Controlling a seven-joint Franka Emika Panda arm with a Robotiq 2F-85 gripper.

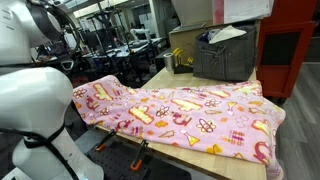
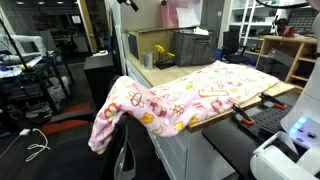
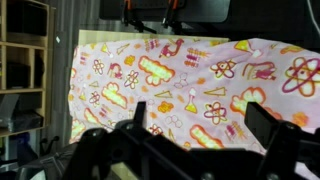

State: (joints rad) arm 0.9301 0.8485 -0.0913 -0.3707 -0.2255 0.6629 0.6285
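A pink cloth [image 1: 200, 115] printed with science cartoons is spread over a table, and it shows in both exterior views. One end hangs off the table edge [image 2: 115, 115]. In the wrist view the cloth [image 3: 180, 75] fills the middle of the picture. My gripper [image 3: 200, 130] hangs high above it. Its two dark fingers are wide apart with nothing between them. The gripper itself does not show clearly in the exterior views. Only the white arm is seen clearly.
A grey crate [image 1: 225, 55] with papers stands at the back of the table. A small metal can [image 2: 195, 45] and yellow items [image 2: 160, 55] show behind the cloth. Orange-handled clamps [image 3: 130, 15] grip the table edge. A wooden shelf [image 3: 25, 60] stands beside the table.
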